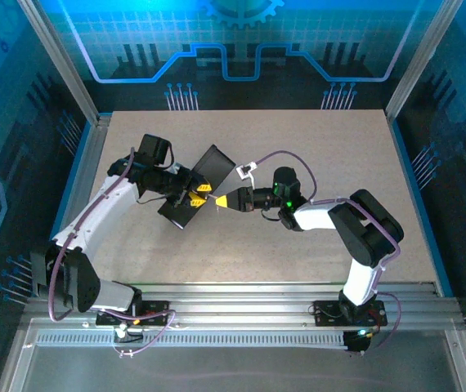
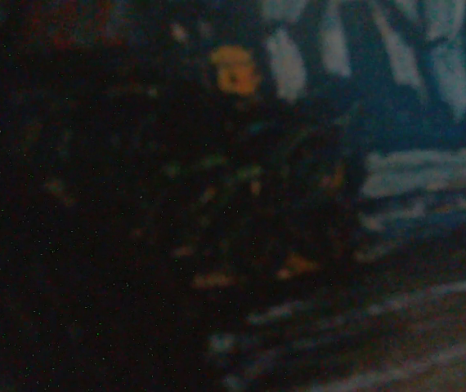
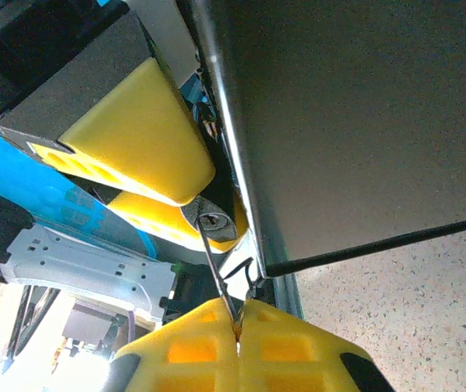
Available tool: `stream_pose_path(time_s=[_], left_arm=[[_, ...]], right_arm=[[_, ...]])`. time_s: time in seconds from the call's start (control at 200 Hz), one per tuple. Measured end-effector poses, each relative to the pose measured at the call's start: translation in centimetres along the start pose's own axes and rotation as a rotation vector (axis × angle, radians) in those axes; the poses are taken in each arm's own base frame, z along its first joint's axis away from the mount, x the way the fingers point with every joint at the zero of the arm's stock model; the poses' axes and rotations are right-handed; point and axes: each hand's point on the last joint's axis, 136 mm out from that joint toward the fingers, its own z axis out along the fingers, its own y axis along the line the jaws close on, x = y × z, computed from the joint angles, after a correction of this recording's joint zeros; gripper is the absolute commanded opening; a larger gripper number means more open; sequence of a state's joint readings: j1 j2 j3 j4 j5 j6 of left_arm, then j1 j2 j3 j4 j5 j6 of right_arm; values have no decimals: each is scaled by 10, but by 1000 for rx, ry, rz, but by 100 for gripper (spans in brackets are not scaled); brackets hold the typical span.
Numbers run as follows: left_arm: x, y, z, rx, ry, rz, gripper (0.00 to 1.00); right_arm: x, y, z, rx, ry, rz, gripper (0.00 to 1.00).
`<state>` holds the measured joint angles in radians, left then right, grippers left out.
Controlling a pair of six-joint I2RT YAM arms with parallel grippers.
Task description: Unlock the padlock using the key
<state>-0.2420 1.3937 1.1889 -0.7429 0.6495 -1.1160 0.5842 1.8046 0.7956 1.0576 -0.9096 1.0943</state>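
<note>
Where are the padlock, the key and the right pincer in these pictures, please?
padlock (image 3: 214, 219): right wrist view, on its keyhole face.
key (image 3: 219, 273): right wrist view, mid-shaft.
right pincer (image 3: 238, 322): right wrist view, where its yellow tips meet.

Beige speckled table (image 1: 323, 155); dark box (image 1: 215, 163) on it, mid-board.

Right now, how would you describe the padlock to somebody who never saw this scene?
In the right wrist view, find the box, the large grey surface. Beside its metal edge, the yellow jaws of the left gripper pinch the padlock. It is the small silvery piece with a round face, where the thin key from the right gripper ends.
</note>
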Motion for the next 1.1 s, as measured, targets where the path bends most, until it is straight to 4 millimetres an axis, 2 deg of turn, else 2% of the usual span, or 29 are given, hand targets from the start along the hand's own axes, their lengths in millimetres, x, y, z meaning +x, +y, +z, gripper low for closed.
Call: stream_pose_path(time_s=[1.101], left_arm=[[0, 0, 0, 1, 0, 1, 0]], right_arm=[[-1, -3, 3, 15, 8, -30, 0]])
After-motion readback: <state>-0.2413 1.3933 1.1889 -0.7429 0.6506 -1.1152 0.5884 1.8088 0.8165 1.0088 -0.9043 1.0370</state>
